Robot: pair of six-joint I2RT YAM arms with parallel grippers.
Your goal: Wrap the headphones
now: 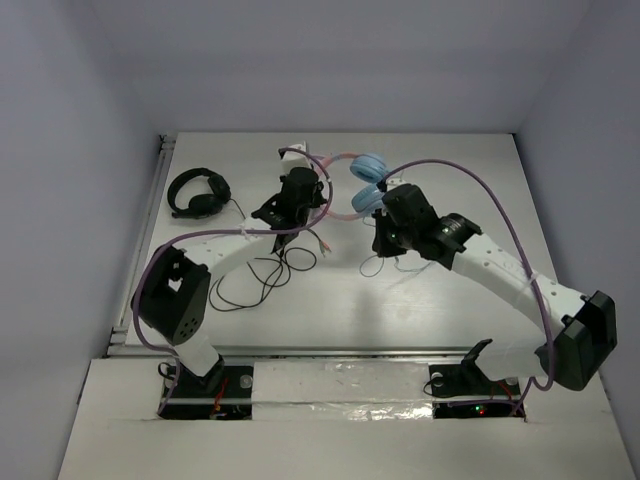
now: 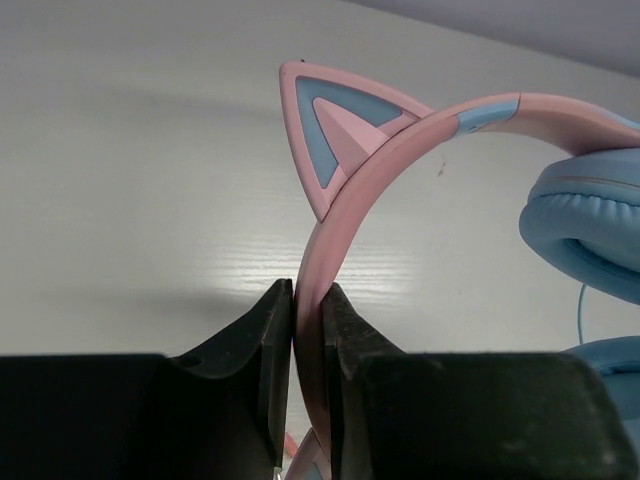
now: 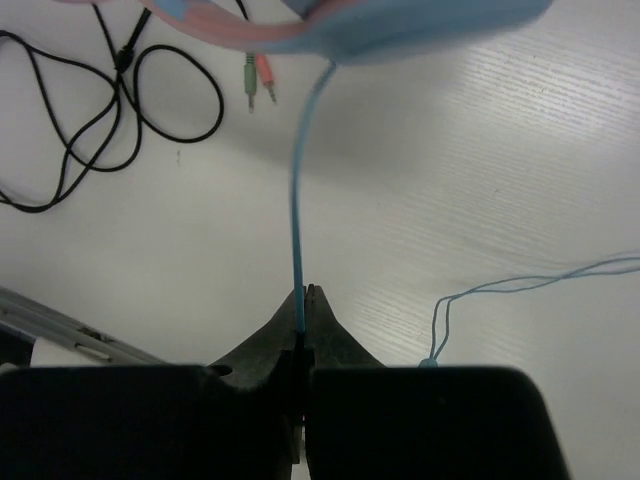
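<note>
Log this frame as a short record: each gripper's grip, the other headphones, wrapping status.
left gripper: shut on the headphones, at the pink headband
right gripper: shut on the light blue cable, running to an earcup
black headphones: on the table, far left, untouched
wrapping: no cable turns visible on the headband

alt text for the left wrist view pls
The left gripper is shut on the headphones, on the pink band just below a cat ear. A light blue earcup shows at the right, over a white table.
</note>
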